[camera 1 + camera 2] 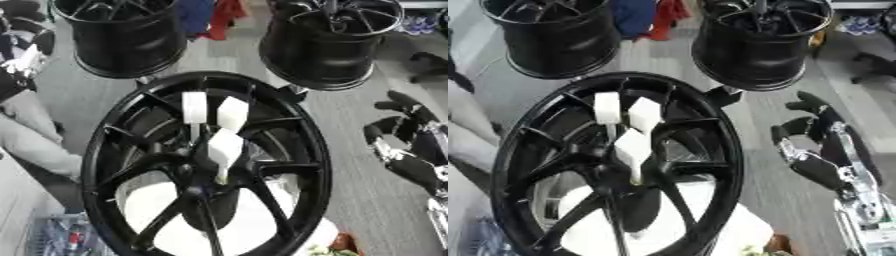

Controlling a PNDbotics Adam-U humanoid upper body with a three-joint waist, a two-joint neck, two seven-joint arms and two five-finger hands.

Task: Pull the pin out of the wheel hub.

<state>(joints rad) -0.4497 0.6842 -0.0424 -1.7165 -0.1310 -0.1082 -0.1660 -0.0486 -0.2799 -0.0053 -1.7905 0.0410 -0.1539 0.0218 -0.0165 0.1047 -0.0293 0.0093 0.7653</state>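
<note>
Black wheel hub [206,165] stands centre; three white-headed pins [225,148] sit in its middle, over the spokes. Right hand [820,150] beside the rim, apart from it, fingers relaxed, holding nothing. Two more black wheels [122,35] behind.

Even indoor light — soft, blurry throughout, faint sheen on black rims [306,150]

right hand [815,150]: black fingers, rounded tips | forearm [859,200]: silver joints, black casing
</note>
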